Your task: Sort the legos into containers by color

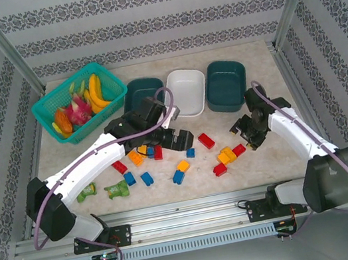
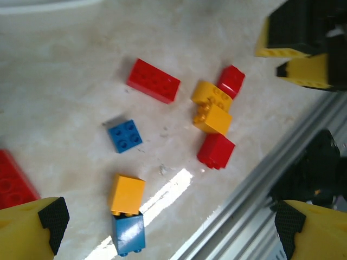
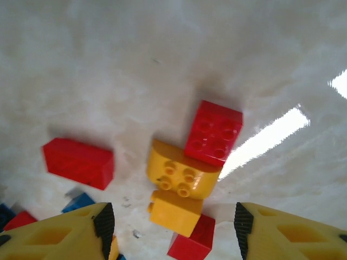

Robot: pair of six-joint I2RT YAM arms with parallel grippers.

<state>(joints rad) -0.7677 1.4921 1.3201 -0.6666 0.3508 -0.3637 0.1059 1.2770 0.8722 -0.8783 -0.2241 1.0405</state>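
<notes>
Right pincer (image 3: pixel 173 222) partly open, pads either side of a small clump, gripping nothing: two yellow bricks (image 3: pixel 181 176) touching, a red brick (image 3: pixel 214 132) against the upper one, a lower red brick (image 3: pixel 190 244) tucked by the other. Left pincer (image 2: pixel 169 226) wide open, empty, above a blue brick (image 2: pixel 124 135) and others. Step, as judged: taking the upper red brick from the clump. Next calls for closing on one brick without dragging the others, then a carry to the tubs (image 1: pixel 188 94), well behind, no bricks seen inside. Can't tell if the yellows are stuck together; lower red brick cut off by frame edge
</notes>
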